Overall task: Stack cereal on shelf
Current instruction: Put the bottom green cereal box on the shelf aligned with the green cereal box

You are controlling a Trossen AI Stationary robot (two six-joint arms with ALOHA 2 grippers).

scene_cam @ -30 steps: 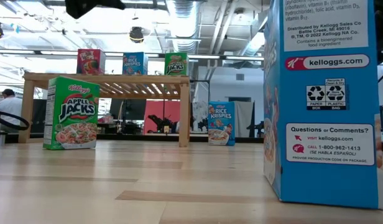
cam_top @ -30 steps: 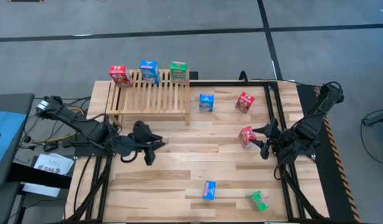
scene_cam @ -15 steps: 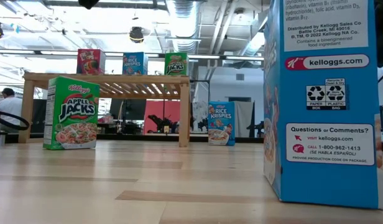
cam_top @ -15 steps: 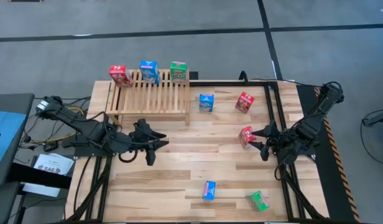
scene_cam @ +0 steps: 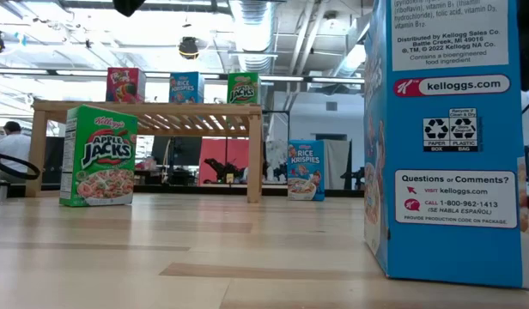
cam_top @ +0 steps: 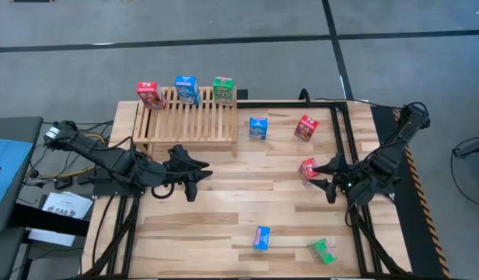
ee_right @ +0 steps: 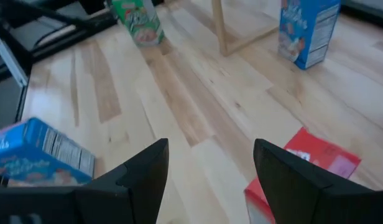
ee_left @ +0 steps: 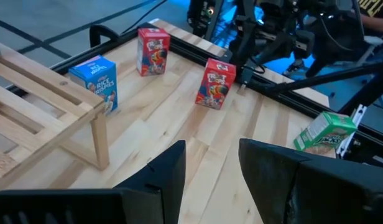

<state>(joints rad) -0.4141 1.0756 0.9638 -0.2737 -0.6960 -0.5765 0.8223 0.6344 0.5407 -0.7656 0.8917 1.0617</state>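
My left gripper [cam_top: 194, 183] hangs over the bare planks just in front of the shelf [cam_top: 187, 118], its fingers nearly together and holding nothing. My right gripper [cam_top: 323, 179] sits by the right rail, jaws partly apart and empty; one finger [ee_right: 306, 180] is just beside a red box [cam_top: 308, 169], but I cannot tell whether it touches.

On the shelf's far edge stand three boxes in a row: red [cam_top: 149, 94], blue [cam_top: 186, 89] and green [cam_top: 223, 89]. Right of the shelf, on the table [cam_top: 224, 210], a blue box [cam_top: 257, 128] and another red one [cam_top: 305, 127] stand apart. Near the front edge are a blue box [cam_top: 261, 238] and a green box [cam_top: 323, 250]. The low view shows one more green box [scene_cam: 98, 155] standing on the table below the shelf.
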